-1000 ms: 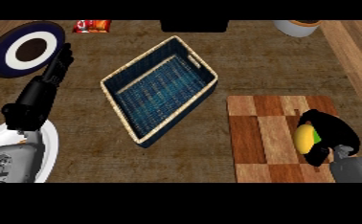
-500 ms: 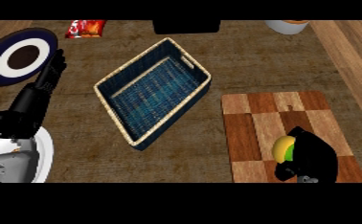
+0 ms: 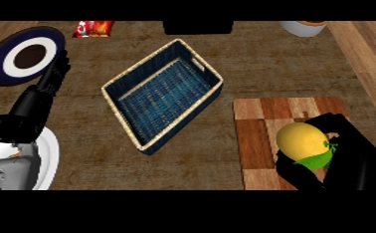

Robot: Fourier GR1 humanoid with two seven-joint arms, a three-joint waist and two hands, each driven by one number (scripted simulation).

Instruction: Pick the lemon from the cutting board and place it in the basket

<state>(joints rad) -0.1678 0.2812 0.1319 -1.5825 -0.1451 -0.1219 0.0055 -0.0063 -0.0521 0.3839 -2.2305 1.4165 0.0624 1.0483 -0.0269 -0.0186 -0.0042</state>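
wooden surface below: your right hand curls round the lemon over the cutting board. firm, probably slick rind, so grip across its middle. basket lies left of the hand.

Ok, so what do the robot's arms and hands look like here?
The left hand is black, with slim straight-sided fingers. The left forearm is black near the wrist and turns light grey toward the lower edge. The right hand is black too and looks blockier; its forearm barely shows. No cables or sleeves are visible.
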